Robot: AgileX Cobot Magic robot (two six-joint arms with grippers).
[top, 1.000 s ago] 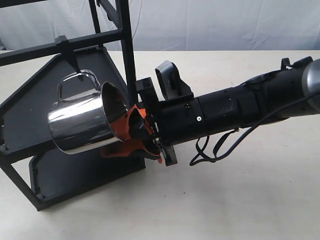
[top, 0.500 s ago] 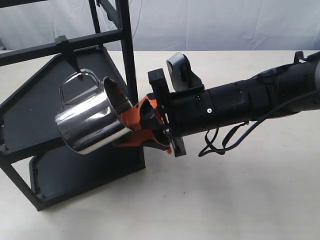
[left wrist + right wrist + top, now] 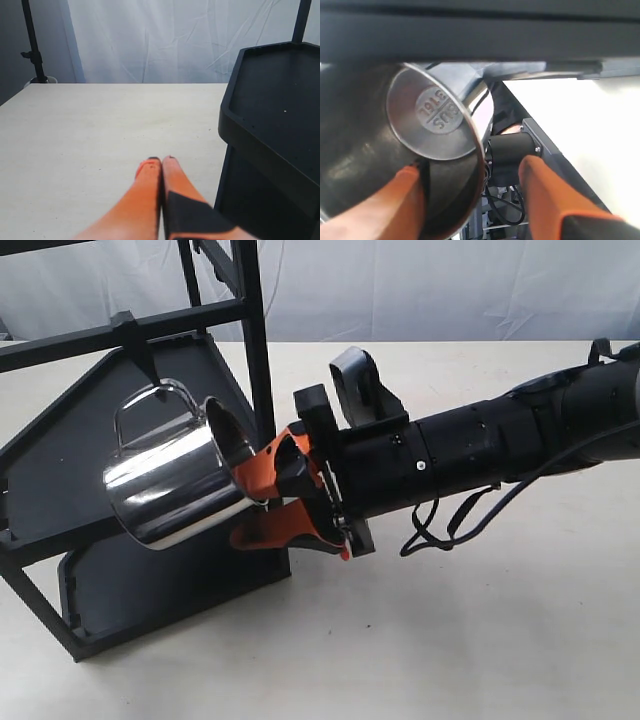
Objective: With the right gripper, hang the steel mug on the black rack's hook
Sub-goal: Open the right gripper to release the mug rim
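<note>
The steel mug [image 3: 175, 490] hangs tilted in front of the black rack [image 3: 255, 340], its mouth toward my right gripper [image 3: 245, 508]. Its handle loop [image 3: 155, 405] sits right at the tip of the hook [image 3: 143, 358] under the upper crossbar. The right gripper is open: one orange finger [image 3: 395, 200] is inside the mug [image 3: 435, 130], the other finger [image 3: 545, 195] stands off outside the rim with a clear gap. The mug wall lies between them, ungripped. My left gripper [image 3: 161, 160] is shut on nothing, well above the table beside a rack shelf [image 3: 280, 100].
The rack's crossbar [image 3: 480, 35] runs close above the mug. A rack post [image 3: 262, 390] stands right behind the right gripper's fingers. The beige table [image 3: 450, 640] spreads to the right and front. Loose black cables [image 3: 440, 530] hang under the right arm.
The right arm first shifted slightly sideways and tilted the mug at the hook. Its fingers have now spread apart, the lower one dropping off the mug wall, and the mug settled slightly left.
</note>
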